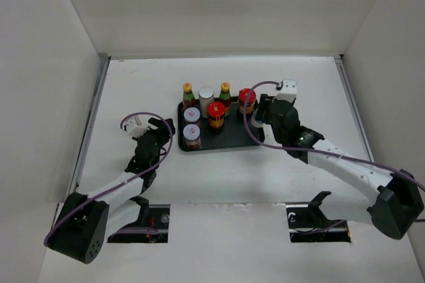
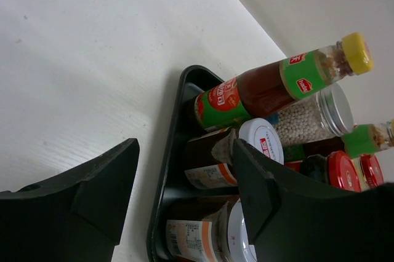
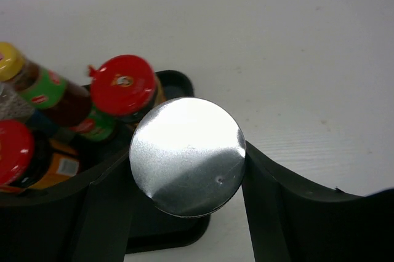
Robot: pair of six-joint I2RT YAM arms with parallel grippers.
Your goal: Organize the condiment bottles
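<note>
The right tool (image 3: 183, 173) clasps a silver-lidded jar (image 3: 186, 145) at the tray's (image 1: 232, 142) right edge — the other condiment bottles (image 1: 216, 115) stand on it. The left tool (image 1: 158, 130) — spread, empty — hangs beside its left edge.

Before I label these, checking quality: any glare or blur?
Right wrist: the silver lid shows a pale sheen, not blown out. Left wrist: the yellow-capped bottle is sharp. Top external: even light, no glare on the table.

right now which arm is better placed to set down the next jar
Right: its jaws hold a round silver-lidded jar at the right edge of the flat dark rectangular tray; left jaws stand open, empty.
</note>
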